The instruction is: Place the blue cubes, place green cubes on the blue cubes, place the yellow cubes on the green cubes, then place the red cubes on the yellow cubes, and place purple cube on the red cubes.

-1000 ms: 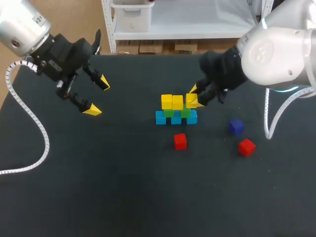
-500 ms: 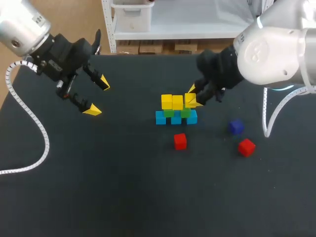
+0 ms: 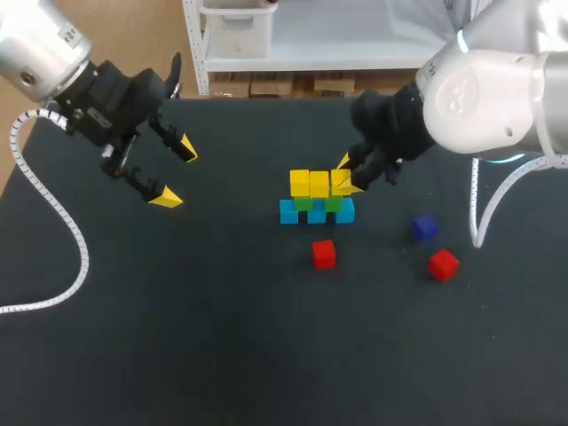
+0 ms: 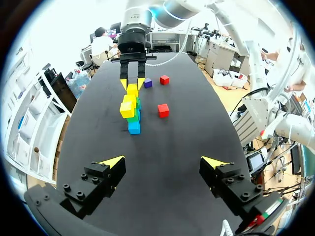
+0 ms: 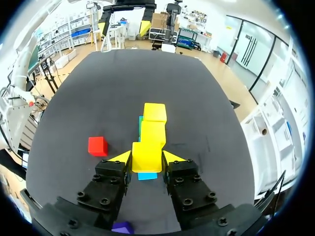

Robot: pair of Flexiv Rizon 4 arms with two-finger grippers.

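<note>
Counter (image 3: 222, 346) — open room nearest us, its edges well clear of the cubes.
Red cube (image 3: 324, 254), just before the stack. Second red cube (image 3: 443, 264) off right, near the purple cube (image 3: 424, 228). We judge all of them light, rigid and smooth: grip two opposite flat faces, squarely.
Stack (image 3: 317, 213) — blue row, green, yellow on top; we reckon it is easily nudged.
Right tool (image 3: 348, 175) clamps the end yellow cube (image 5: 147, 156) there.
Left tool (image 3: 176, 174) spread wide, empty, well apart.

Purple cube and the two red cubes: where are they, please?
purple cube (image 3: 424, 228), head view, its top face.
red cube by the stack (image 3: 324, 254), head view, its front face.
red cube farther right (image 3: 443, 264), head view, its middle.
</note>
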